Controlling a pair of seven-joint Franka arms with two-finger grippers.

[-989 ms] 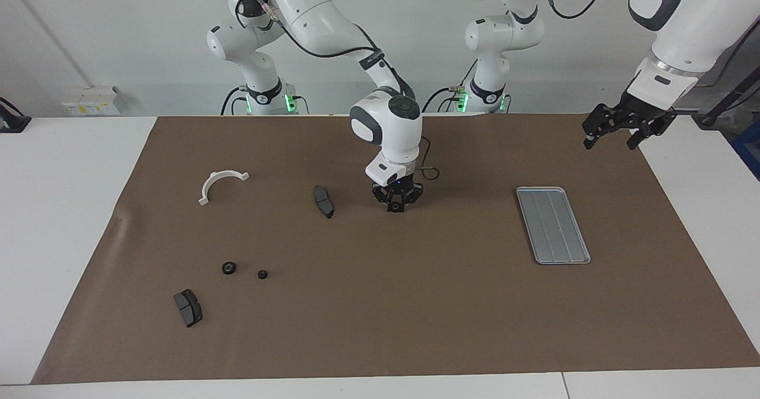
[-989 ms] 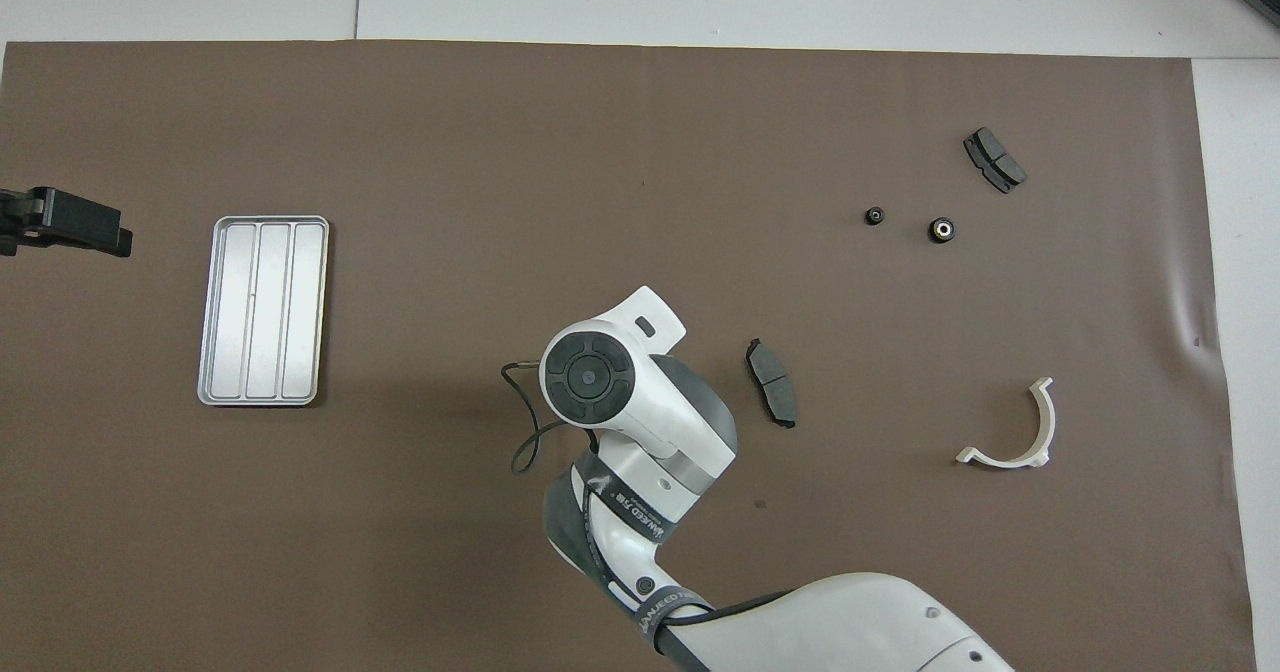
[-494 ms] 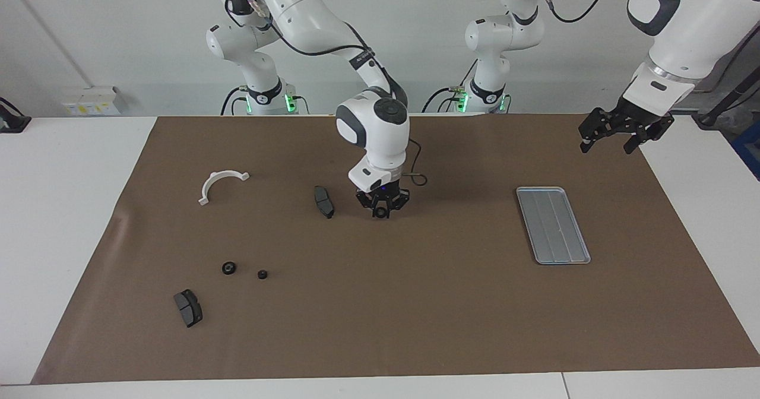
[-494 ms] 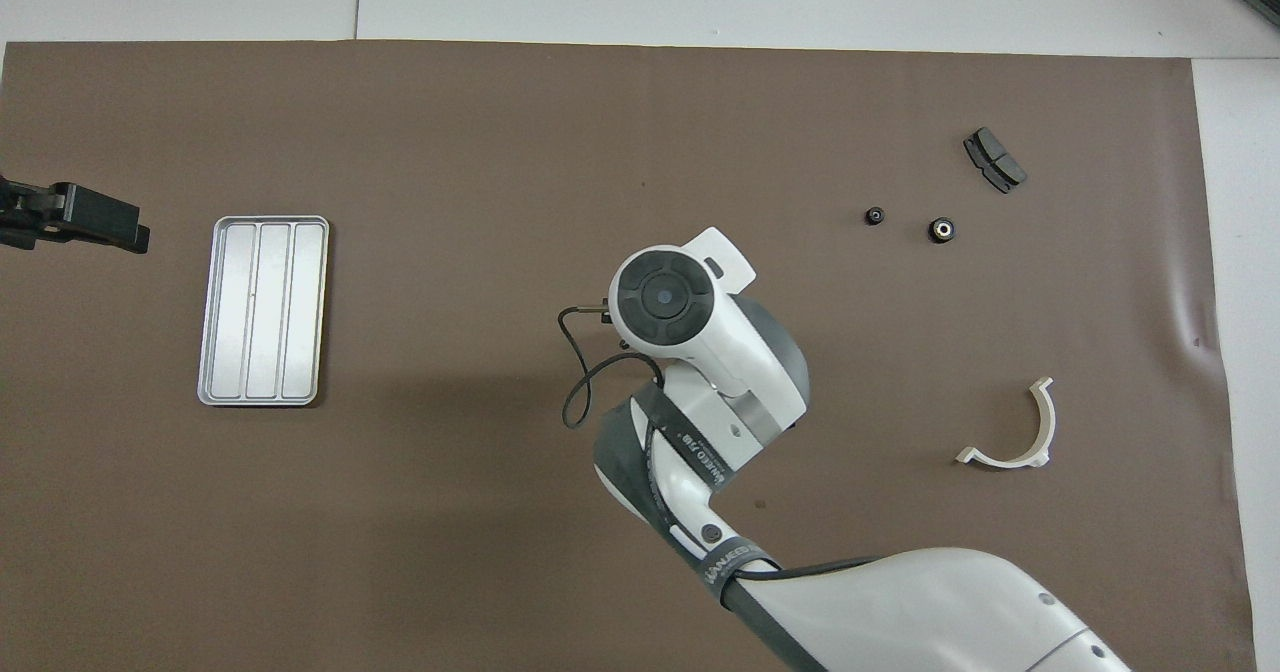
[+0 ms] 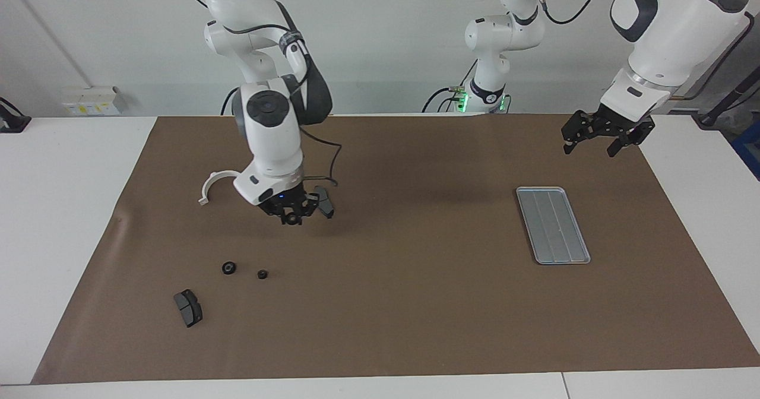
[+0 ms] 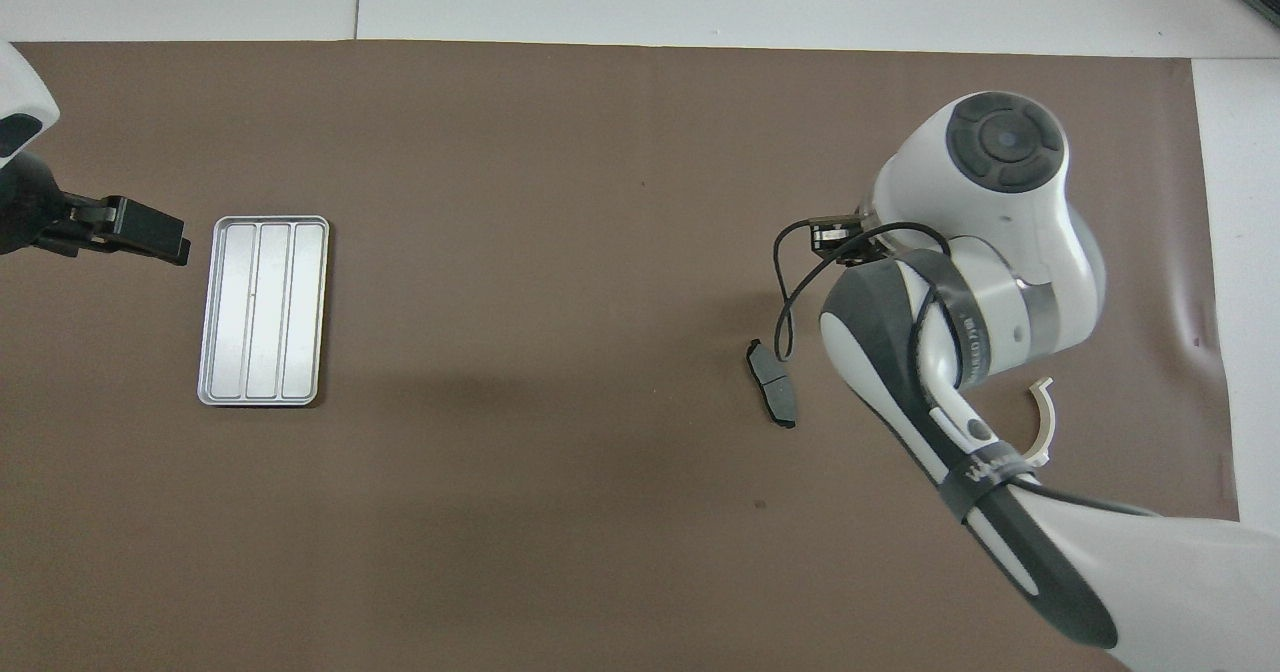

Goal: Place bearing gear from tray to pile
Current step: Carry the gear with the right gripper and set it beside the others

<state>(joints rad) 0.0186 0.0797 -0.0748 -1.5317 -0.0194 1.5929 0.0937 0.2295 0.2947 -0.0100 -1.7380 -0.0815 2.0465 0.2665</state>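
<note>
Since a second ago the right gripper (image 5: 291, 217) has swung from mid-mat toward the right arm's end of the surface (image 5: 71, 209), and now hangs low over the mat (image 5: 415, 304), between the white bracket (image 5: 212, 185) and a dark pad (image 5: 325, 202). Its fingers pinch a small dark gear (image 5: 291, 220), up off the mat. The left gripper (image 5: 599, 136) has drifted a little toward the tray (image 5: 552, 225) and hangs with fingers spread high over the mat beside it, at the left arm's end. That tray lies flat on the mat with nothing in it. Two more small gears (image 5: 228, 267) sit side by side on the mat, farther from the robots than the bracket, with a second pad (image 5: 188, 307) near them, farther still. From overhead, the right arm covers those gears and that pad.
</note>
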